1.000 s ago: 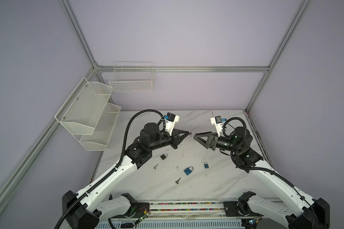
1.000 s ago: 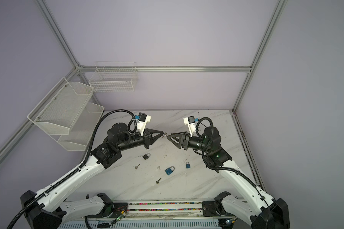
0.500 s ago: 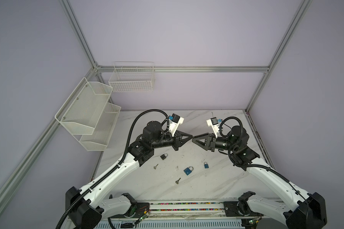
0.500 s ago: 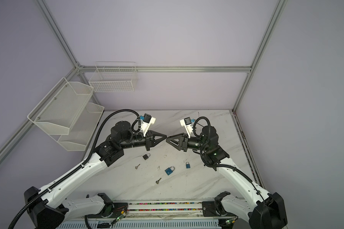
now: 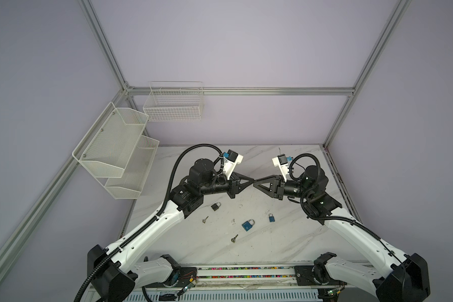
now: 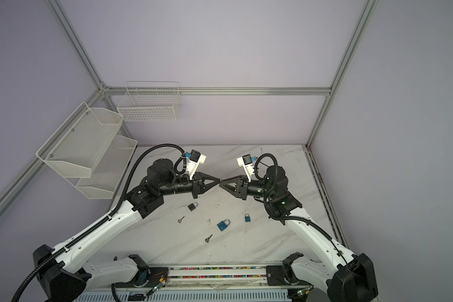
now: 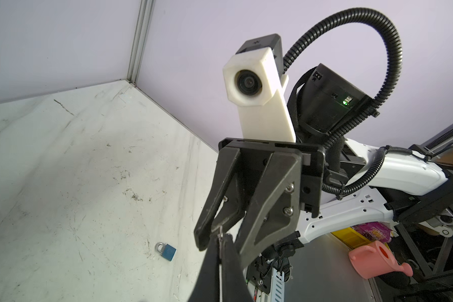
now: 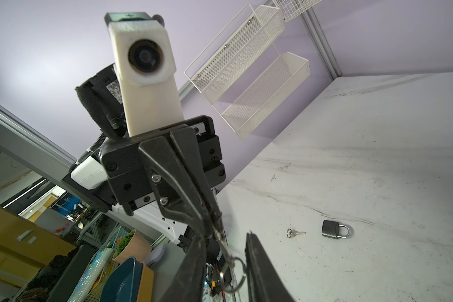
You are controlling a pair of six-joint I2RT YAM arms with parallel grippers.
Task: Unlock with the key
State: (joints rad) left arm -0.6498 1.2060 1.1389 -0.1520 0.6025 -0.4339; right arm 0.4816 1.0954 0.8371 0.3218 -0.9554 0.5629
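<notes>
Left gripper (image 5: 253, 180) clamped on key (image 8: 223, 245), tip to tip with right gripper (image 5: 255, 182), jaws narrowly apart straddling ring (image 8: 236, 258); black padlock (image 5: 215, 206) on surface (image 5: 272, 248) below.

Left gripper (image 6: 218, 180) and right gripper (image 6: 221, 182) meet tip-to-tip

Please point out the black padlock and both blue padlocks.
black padlock (image 5: 215, 207): in a top view, on its body.
bigger blue padlock (image 5: 246, 226): in a top view, on its body.
smaller blue padlock (image 5: 271, 218): in a top view, on its body.
</notes>
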